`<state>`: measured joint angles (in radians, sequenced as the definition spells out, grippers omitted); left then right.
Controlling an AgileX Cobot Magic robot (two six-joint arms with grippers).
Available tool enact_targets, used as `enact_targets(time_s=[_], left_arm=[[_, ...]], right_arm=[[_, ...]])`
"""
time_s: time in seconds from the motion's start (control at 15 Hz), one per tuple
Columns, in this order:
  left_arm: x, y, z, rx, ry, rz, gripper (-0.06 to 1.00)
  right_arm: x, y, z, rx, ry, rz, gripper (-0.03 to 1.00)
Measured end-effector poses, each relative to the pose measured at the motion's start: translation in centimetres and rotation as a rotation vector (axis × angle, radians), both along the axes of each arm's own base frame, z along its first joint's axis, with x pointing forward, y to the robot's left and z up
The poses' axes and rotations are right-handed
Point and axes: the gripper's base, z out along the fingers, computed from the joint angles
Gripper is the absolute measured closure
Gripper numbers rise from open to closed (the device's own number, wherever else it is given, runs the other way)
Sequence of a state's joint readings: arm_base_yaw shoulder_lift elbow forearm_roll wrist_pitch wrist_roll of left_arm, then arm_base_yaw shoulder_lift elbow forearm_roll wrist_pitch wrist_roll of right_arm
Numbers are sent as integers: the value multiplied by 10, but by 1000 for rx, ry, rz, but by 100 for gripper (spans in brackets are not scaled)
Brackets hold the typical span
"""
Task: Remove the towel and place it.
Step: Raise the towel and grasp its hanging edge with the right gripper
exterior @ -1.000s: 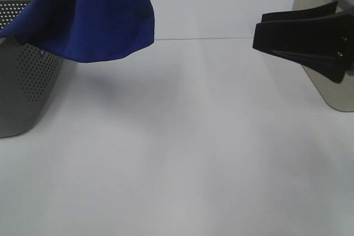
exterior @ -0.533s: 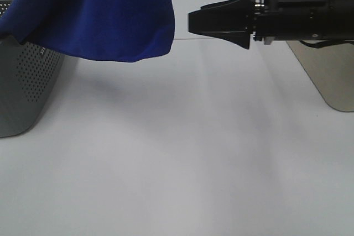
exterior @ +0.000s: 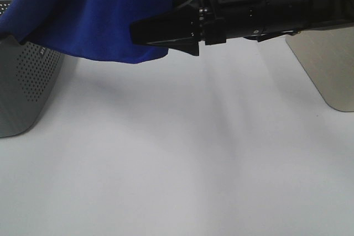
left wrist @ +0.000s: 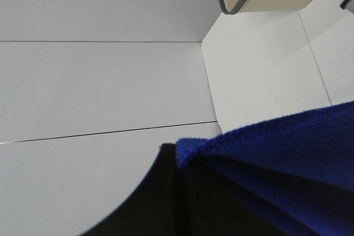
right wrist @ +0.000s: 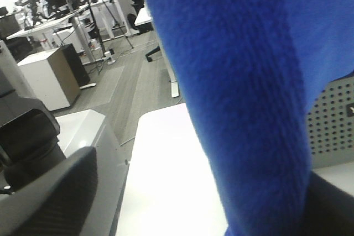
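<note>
White table [exterior: 177,164] carries a grey perforated basket [exterior: 22,81] at its left side, above which the blue towel [exterior: 94,15] hangs in the air, clamped by the left gripper [left wrist: 176,164], while the right gripper [exterior: 138,32] has its jaws apart around the towel's lower right edge.
</note>
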<state>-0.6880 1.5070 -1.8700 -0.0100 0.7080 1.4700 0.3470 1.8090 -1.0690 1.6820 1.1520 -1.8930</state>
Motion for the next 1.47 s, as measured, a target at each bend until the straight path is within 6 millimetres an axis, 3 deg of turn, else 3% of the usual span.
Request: enact_targets(time_s=[0.2, 0.4, 0.6, 0.67, 1.27, 1.47], left_arm=[[0, 0, 0, -2, 2, -1, 94], [0, 0, 0, -3, 2, -2, 94], [0, 0, 0, -7, 6, -4, 94], [0, 0, 0, -7, 6, -4, 94], [0, 0, 0, -7, 6, -4, 94], [0, 0, 0, -8, 7, -4, 94]], right_arm=[[-6, 11, -7, -22, 9, 39, 21], [-2, 10, -11, -61, 0, 6, 32], [1, 3, -12, -79, 33, -10, 59], [3, 0, -13, -82, 41, -19, 61], [8, -22, -13, -86, 74, -9, 64], [7, -22, -12, -72, 79, 5, 71]])
